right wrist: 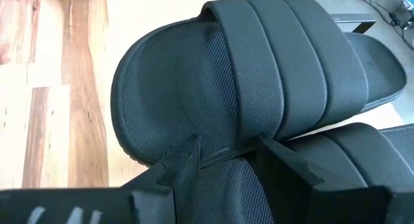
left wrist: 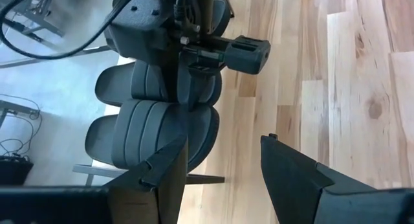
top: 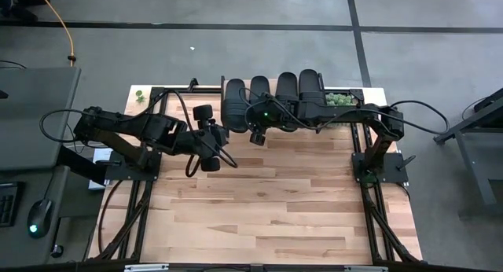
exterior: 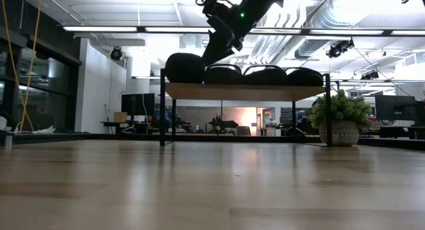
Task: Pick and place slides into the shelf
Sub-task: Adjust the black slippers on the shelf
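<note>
A: Where are the slides right now?

B: All 4 sit in a row on top of the shelf, which stands at the far edge of the desk. From the low view they show as dark humps side by side along the light wood top, above the thin black legs.

A: And the right gripper?

B: It hangs over the near edge of the shelf, by the 2nd slide from the left in the high view. Its wrist camera looks slantwise down at a ribbed strap and a textured sole, with the 2 fingers parted a moderate way just at the rim of a sole. Whether they touch it, I cannot tell; nothing is clasped between them.

A: The left gripper?

B: Over bare desk, in front of the shelf's left end and apart from it. Its jaws stand partly open with nothing between them, only wood planks below.

A: Anything else on the desk?

B: A potted plant beside the shelf's right end.
</note>
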Robot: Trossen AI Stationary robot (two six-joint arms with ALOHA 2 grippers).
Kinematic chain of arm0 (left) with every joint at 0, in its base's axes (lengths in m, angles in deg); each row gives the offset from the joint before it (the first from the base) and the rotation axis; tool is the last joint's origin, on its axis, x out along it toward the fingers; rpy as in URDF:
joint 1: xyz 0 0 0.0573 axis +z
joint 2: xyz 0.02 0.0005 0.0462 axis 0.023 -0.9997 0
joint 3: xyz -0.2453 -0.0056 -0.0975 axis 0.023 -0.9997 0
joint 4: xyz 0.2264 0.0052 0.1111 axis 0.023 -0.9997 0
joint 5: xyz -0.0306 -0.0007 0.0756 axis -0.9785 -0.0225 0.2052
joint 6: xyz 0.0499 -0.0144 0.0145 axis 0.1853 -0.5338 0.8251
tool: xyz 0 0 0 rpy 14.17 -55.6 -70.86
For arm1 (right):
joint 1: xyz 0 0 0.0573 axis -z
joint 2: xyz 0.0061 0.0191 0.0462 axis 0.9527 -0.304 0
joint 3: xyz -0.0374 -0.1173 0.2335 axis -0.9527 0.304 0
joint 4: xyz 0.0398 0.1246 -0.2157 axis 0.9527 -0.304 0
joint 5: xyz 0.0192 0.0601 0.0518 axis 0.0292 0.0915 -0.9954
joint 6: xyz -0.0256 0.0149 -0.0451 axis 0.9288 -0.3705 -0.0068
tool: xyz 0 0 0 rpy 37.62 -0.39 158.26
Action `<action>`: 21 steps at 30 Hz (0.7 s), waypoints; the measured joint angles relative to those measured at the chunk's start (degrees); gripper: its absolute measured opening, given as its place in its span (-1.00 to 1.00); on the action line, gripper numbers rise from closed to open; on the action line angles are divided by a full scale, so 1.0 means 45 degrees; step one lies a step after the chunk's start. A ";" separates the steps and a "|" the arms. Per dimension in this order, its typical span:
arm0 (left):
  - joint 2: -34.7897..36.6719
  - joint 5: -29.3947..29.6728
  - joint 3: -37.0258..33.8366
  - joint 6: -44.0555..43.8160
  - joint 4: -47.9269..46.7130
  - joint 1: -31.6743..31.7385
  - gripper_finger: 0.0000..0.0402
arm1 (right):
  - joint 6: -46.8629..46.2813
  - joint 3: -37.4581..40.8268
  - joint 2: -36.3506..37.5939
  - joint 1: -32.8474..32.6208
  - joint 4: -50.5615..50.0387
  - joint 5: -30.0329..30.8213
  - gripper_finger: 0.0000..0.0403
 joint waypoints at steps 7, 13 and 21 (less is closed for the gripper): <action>0.0000 0.0003 0.0000 -0.0037 -0.0024 0.0000 -0.12 | 0.0217 0.0053 0.0333 0.0010 0.0390 0.0032 -0.29; 0.0000 0.0083 0.0000 -0.0037 -0.0014 0.0005 -0.12 | 0.0268 0.0056 0.0535 0.0010 0.0488 0.0053 -0.29; 0.0000 0.0095 0.0000 -0.0037 -0.0014 0.0010 -0.12 | 0.0273 0.0043 0.0537 0.0010 0.0815 0.0053 -0.29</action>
